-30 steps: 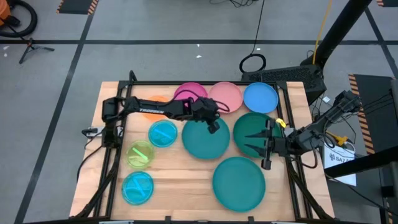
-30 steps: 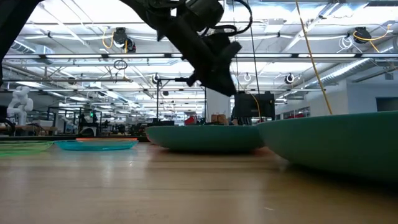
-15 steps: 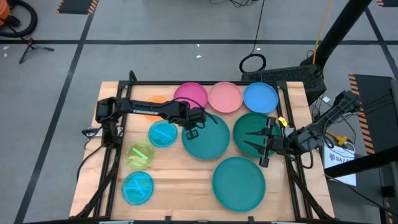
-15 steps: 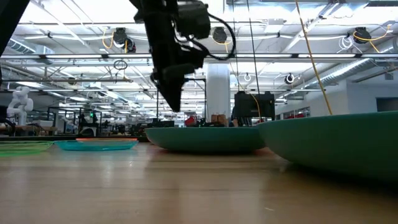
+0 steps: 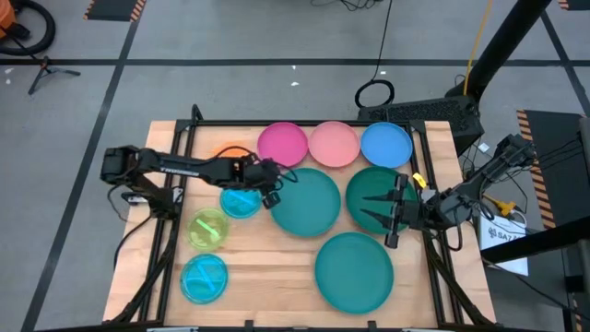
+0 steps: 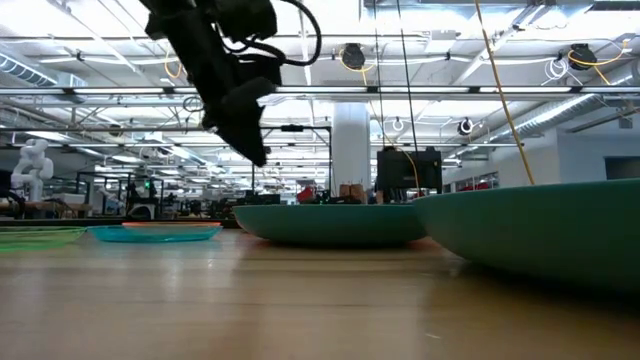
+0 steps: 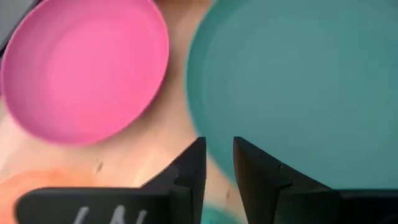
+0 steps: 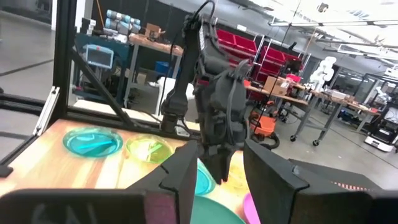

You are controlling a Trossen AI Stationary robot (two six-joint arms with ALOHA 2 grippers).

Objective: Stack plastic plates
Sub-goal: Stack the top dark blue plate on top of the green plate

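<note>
Glossy, stiff, light plastic plates look slippery, so pinch a rim; left fingers [image 7: 217, 165], nearly closed and empty, hover beside the teal plate [image 7: 298, 81]; right fingers [image 5: 392, 214] spread, empty

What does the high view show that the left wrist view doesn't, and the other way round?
Only the high view shows the right gripper over the dark green plate, plus the blue plate, lime plate and pink plate. Only the left wrist view shows the narrow gap between the left gripper's fingers, with nothing in it. Both show the magenta plate beside a teal plate.
</note>
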